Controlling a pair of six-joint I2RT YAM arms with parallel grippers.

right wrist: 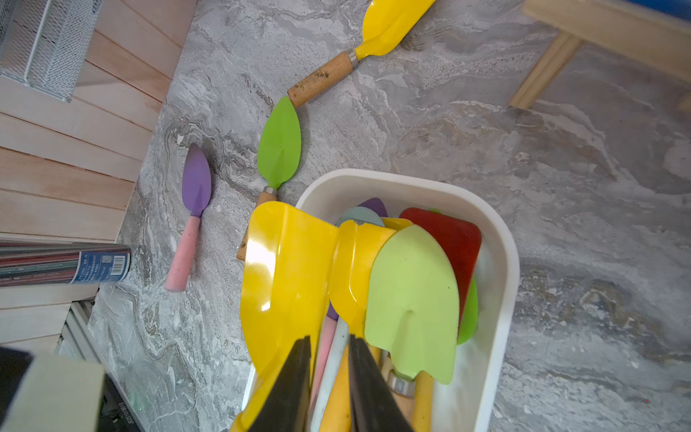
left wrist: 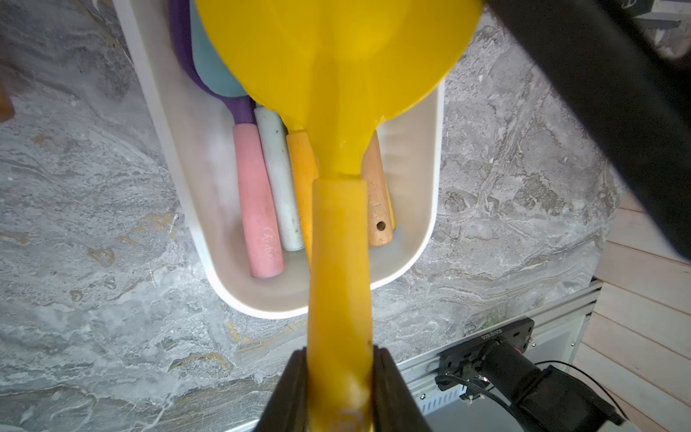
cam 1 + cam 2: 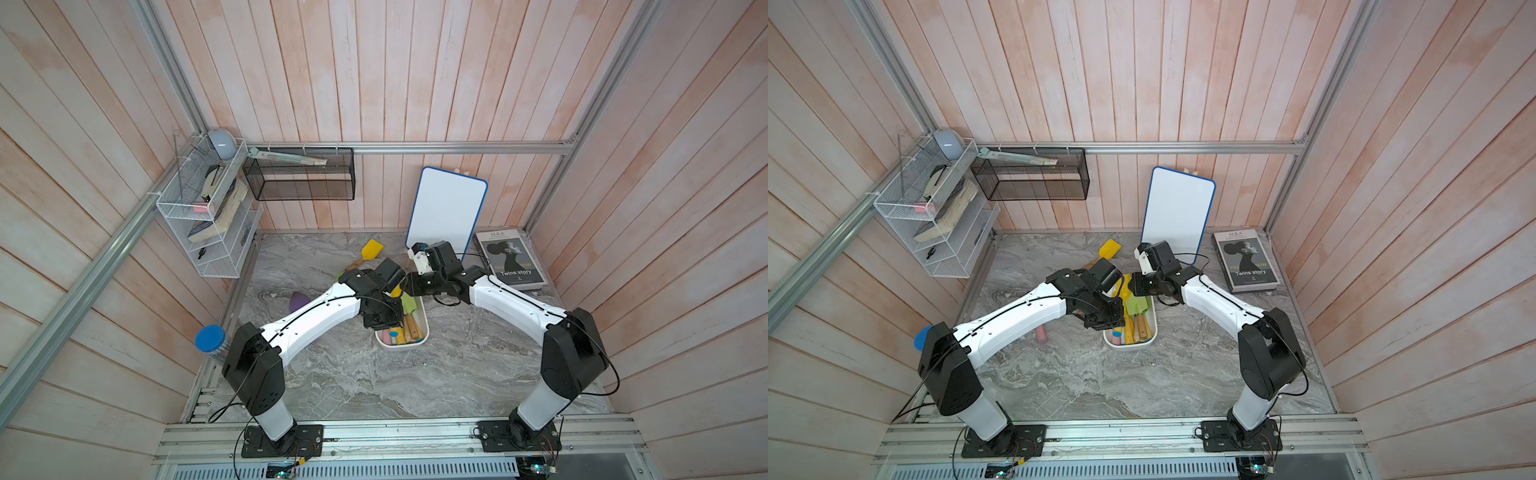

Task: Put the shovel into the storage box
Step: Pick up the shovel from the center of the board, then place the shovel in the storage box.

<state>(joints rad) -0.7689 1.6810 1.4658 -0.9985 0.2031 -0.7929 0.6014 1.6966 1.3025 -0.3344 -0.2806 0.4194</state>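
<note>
A: On the grey marble table (image 3: pixel 374 382), what has the left gripper (image 2: pixel 338 374) got?
B: Its jaws clamp the yellow shovel (image 2: pixel 338 243) by the handle, with the blade hanging over the white storage box (image 2: pixel 411 232) and the other handles lying inside.
A: And the right gripper (image 1: pixel 329 374)?
B: Its jaws are narrowly apart over the box, with nothing held between them. A purple shovel (image 1: pixel 196 179) lies on the table, apart from the box.

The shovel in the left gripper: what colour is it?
All yellow, the handle slightly more orange; the shovel shows best in the left wrist view.
</note>
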